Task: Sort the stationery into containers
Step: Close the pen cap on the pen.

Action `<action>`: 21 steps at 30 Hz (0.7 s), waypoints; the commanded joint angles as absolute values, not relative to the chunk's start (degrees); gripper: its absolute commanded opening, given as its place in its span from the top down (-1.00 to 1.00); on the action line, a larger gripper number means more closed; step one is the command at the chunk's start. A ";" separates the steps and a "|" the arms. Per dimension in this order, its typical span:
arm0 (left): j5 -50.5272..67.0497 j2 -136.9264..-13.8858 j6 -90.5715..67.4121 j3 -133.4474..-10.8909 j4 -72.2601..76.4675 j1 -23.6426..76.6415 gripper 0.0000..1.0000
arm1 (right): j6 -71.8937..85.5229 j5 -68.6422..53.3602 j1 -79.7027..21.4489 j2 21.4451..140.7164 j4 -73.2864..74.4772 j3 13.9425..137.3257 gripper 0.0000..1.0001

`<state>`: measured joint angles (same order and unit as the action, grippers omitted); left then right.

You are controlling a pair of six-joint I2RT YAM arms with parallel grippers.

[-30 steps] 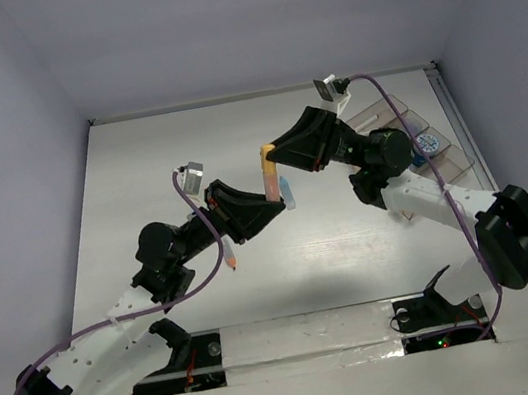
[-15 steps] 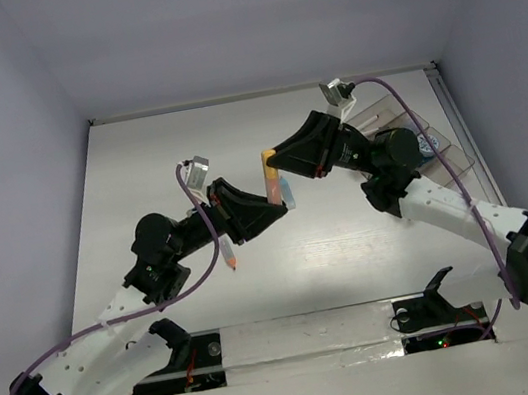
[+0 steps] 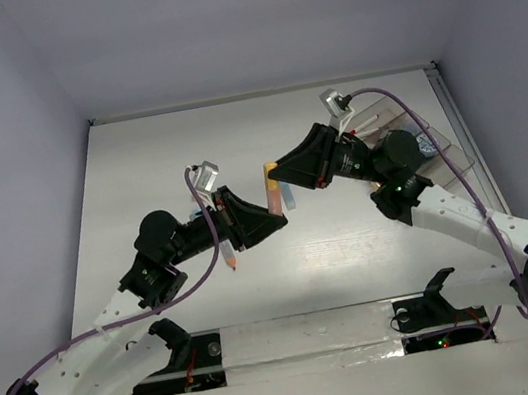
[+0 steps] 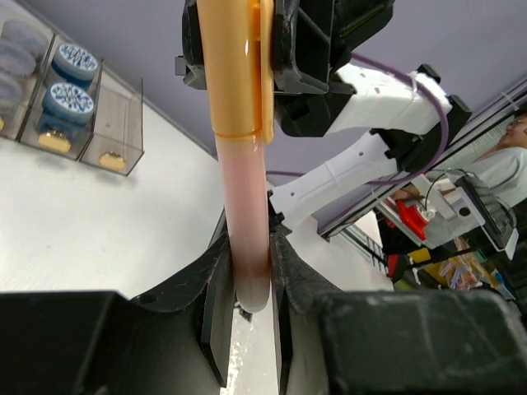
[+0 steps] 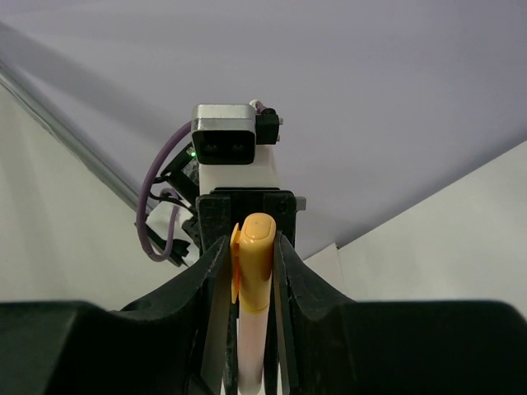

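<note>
An orange-capped marker (image 3: 272, 188) with a pale pink barrel hangs above the table, held by both grippers. My left gripper (image 3: 281, 209) is shut on its lower pink end; in the left wrist view the gripper (image 4: 247, 267) pinches the barrel (image 4: 244, 189). My right gripper (image 3: 271, 168) is shut on the orange cap, and in the right wrist view the gripper (image 5: 251, 247) has the cap (image 5: 256, 267) between its fingers. The clear divided tray (image 3: 451, 154) stands at the far right with blue-lidded jars (image 3: 425, 143) in it. It also shows in the left wrist view (image 4: 115, 140).
A light-blue stick (image 3: 289, 194) lies on the table under the held marker. A thin stick with a reddish tip (image 3: 228, 254) lies beside my left forearm. Pale purple-grey walls close the table at the back and left.
Both grippers have kept hold of the marker, which has sunk slightly. The right arm has stretched out, its elbow swinging right and towards the near edge. The left gripper has shifted slightly towards the near edge.
</note>
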<state>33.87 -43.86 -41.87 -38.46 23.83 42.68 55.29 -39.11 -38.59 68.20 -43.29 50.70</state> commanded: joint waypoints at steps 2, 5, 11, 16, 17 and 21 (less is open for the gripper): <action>29.97 -41.75 -38.24 -49.38 40.43 42.45 1.00 | 50.45 -46.15 -42.63 70.14 -29.44 45.27 1.00; 29.27 -42.27 -36.48 -51.67 38.24 42.45 1.00 | 50.10 -44.22 -44.12 69.61 -29.53 43.25 1.00; 27.95 -42.27 -33.58 -54.93 34.28 42.45 1.00 | 49.75 -42.10 -46.49 68.38 -28.83 38.94 1.00; 27.69 -43.06 -32.61 -56.69 32.61 42.45 1.00 | 50.01 -40.70 -48.95 68.47 -28.56 36.22 1.00; 28.03 -43.24 -32.61 -57.04 32.61 41.93 1.00 | 50.10 -40.35 -49.65 68.47 -28.56 35.34 1.00; 29.53 -44.91 -33.57 -58.62 33.22 41.92 1.00 | 50.62 -38.67 -51.23 68.90 -29.35 33.05 1.00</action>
<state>35.92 -45.84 -34.85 -47.27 3.16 43.40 53.98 -24.93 -45.34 64.86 -49.08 40.27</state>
